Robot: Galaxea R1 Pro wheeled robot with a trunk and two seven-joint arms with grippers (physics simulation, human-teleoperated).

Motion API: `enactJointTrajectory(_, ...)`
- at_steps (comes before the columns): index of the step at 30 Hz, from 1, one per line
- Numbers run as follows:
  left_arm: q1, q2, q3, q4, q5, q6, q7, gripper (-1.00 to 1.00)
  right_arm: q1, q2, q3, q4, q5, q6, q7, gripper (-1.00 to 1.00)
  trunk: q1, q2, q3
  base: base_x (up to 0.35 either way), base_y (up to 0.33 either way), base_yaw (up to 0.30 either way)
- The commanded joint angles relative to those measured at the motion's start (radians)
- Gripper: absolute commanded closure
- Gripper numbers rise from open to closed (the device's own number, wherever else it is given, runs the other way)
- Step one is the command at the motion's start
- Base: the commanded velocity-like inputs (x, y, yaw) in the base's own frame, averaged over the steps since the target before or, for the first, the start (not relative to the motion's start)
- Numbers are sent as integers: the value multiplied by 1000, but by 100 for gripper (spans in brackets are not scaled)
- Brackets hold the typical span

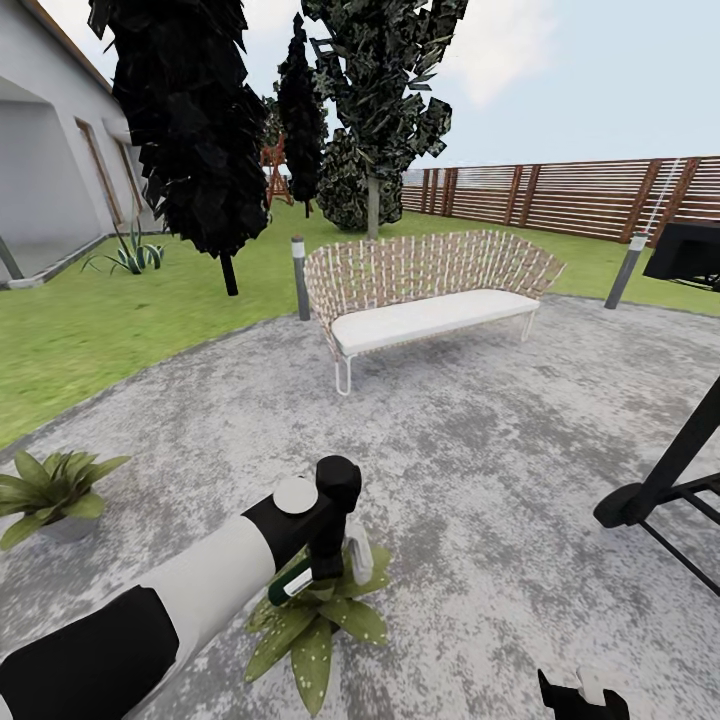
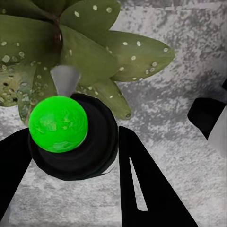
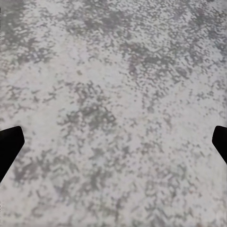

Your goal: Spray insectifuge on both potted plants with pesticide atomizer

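Left hand (image 2: 71, 156): we find it clenched on the pesticide atomizer (image 1: 312, 572), fingers either side of the bottle, whose bright green end fills the gap in the left wrist view.
Atomizer position: held in the left hand directly above the near potted plant (image 1: 315, 625), its whitish head toward the leaves; a pale cone of spray shows at the nozzle in the wrist view.
Insectifuge (image 2: 124, 43): white specks dot most leaves under the hand; we judge this plant well covered, though leaves hidden behind the arm cannot be checked.
Right hand (image 1: 583, 700): low and well apart from the left hand, over bare paving (image 3: 113, 94); its dark fingertips sit at opposite edges of the right wrist view with nothing between them, so we record it released.
Second potted plant (image 1: 52, 488): well off to the outer side of the left hand, at the paving edge; we see no specks on it from here.
Step in hand, advice: keep the nozzle pointed down, sweep across any unspotted leaves, then carry the bottle over to the second plant without loosening the grip.
Count: two potted plants, one atomizer, two hands.
Beyond the hand: one wicker bench (image 1: 425, 290), then lawn and fence.
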Motion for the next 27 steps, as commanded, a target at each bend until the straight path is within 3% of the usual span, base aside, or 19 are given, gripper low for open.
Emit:
enactJointTrajectory(1, 0, 0, -2, 0, -9, 11, -10, 100, -1, 0, -8, 0, 3, -4, 8, -100, 0, 0, -1, 82, 88, 0)
enactJointTrajectory(7, 5, 0, -1, -1, -8, 11, -10, 100, -1, 0, -8, 0, 3, -4, 8, -100, 0, 0, -1, 121, 128, 0)
enactJointTrajectory(11, 6, 1, -4, 6, 47, 0, -10, 100, -1, 0, -8, 0, 3, -4, 8, -100, 0, 0, -1, 7, 7, 0)
enactJointTrajectory(27, 4, 0, -7, -1, 51, 0, -10, 100, -1, 0, -8, 0, 3, -4, 8, -100, 0, 0, -1, 18, 18, 0)
